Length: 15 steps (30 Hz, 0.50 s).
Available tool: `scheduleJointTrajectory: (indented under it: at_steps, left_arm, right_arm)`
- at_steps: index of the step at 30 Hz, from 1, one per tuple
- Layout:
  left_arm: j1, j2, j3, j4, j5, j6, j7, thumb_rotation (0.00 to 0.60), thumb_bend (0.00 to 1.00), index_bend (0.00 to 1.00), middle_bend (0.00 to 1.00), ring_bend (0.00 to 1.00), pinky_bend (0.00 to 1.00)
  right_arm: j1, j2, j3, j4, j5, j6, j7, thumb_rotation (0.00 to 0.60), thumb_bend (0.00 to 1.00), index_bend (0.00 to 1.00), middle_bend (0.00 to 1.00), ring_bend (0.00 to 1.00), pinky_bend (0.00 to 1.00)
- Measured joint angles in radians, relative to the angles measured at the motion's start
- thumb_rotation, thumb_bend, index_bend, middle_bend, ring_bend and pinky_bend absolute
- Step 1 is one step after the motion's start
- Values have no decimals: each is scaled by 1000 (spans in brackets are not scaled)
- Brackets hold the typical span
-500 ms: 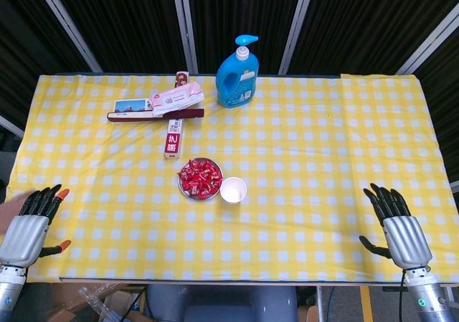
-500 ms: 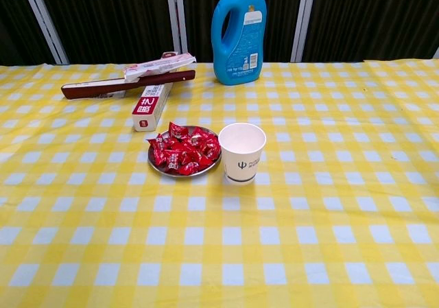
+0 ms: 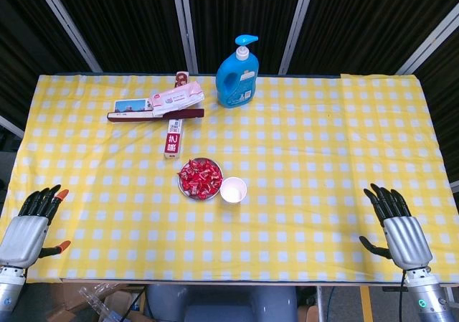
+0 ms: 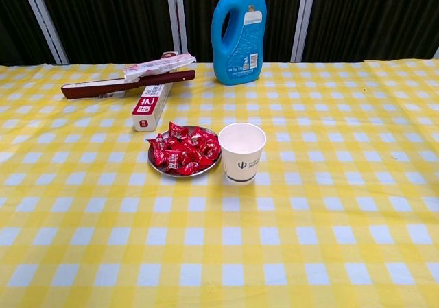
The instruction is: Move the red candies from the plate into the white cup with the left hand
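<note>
A small metal plate (image 3: 183,189) (image 4: 206,170) near the table's middle holds a heap of red candies (image 3: 199,177) (image 4: 184,149). The white paper cup (image 3: 233,190) (image 4: 241,151) stands upright just right of the plate, almost touching it. My left hand (image 3: 29,225) hovers at the table's front left corner, far from the plate, fingers spread and holding nothing. My right hand (image 3: 398,225) is at the front right edge, fingers also spread and empty. Neither hand shows in the chest view.
A blue detergent bottle (image 3: 237,73) (image 4: 239,32) stands at the back centre. Left of it lie a pink packet (image 3: 176,97), a dark red flat box (image 3: 154,113) (image 4: 123,84) and a small white-and-red box (image 3: 172,138) (image 4: 151,105). A yellow checked cloth (image 3: 323,157) covers the table.
My left hand has not moved. Everything else is as before.
</note>
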<state>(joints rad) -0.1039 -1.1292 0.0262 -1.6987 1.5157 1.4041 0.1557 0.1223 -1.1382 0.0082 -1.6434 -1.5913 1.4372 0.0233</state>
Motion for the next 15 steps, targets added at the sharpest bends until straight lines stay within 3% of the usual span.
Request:
scheduleJointTrajectory:
  at_steps: [2,4,6,8,10,12,15]
  left_arm:
    - [-3,0,-3,-1,-6,-5,0,600,112,0,0,8,85]
    - [-8,1,-8,-5,-12,-13,3,600,112,0,6,97,257]
    - [-15,1,-15,-12,-17,-17,13,600,115,2,67,361,498]
    - [-23,0,-25,-18,-19,-19,28,600,122,38,170,569,668]
    - [-36,-5,-38,-25,-20,-22,46,600,132,108,266,709,792]
    - [-58,-12,-54,-34,-27,-39,64,600,145,167,309,816,886]
    - [-101,-24,-85,-58,-64,-93,101,600,152,208,299,865,922]
  right_arm:
    - [1,0,0,-1,1,-2,0,600,277,0,0,0,0]
    - [1,1,0,-3,2,-3,3,600,277,0,0,0,0]
    - [1,2,0,-5,4,-5,9,600,278,0,0,0,0]
    - [2,4,0,-7,6,-9,16,600,277,0,0,0,0]
    - [3,6,-1,-8,8,-13,20,600,277,0,0,0,0]
    - [5,7,0,-9,10,-18,28,600,277,0,0,0,0]
    - [8,12,0,-11,15,-24,44,600,277,0,0,0,0]
